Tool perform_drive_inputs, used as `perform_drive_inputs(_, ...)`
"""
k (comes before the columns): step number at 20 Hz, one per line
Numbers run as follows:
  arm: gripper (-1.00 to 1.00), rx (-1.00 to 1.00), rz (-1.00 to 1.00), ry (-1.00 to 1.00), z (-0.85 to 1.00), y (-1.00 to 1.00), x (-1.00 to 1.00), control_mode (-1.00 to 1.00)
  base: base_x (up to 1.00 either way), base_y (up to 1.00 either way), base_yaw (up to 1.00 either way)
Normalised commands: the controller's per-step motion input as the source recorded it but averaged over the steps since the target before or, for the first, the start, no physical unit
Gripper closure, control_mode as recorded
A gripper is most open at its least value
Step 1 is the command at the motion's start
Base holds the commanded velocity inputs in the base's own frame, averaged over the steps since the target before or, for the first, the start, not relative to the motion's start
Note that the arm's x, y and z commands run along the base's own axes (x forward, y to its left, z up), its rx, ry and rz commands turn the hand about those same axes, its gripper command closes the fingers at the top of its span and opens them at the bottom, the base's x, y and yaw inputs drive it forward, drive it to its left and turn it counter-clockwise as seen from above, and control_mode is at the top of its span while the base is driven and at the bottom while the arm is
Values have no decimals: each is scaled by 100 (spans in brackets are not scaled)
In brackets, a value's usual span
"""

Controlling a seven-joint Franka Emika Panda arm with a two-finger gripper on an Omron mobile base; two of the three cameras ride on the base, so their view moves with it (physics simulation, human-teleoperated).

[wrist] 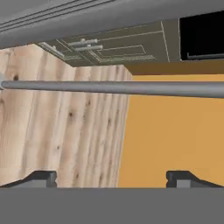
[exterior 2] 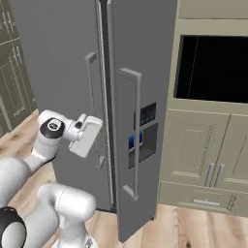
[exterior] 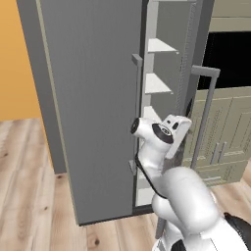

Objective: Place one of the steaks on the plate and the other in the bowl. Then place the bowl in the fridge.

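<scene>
Claw [wrist: 112,178] spread wide and empty beside a long fridge door handle [wrist: 113,87], at 12 o'clock from the tips. Fridge [exterior: 98,108] right door ajar, white shelves [exterior: 158,84] showing.

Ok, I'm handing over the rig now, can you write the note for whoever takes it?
Gripper: open, empty, jaws facing a fridge door handle without touching it.
Fridge: one door ajar, white shelves showing in the gap.
Done: cannot tell from here whether steaks, plate and bowl are sorted.
Left: confirm that, then get the bowl into the fridge.
</scene>
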Motion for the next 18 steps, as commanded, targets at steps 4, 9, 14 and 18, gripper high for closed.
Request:
perform_drive_inputs(4,-100,-26,5,57,6,74,47,-100,0,0,0)
perform_drive_inputs(9,-100,-6,4,54,-1,11,47,-100,0,0,0)
perform_drive_inputs(14,-100,2,11,47,-3,-69,24,-100,0,0,0)
perform_drive_inputs(18,-100,1,6,33,-5,-36,16,-100,0,0,0)
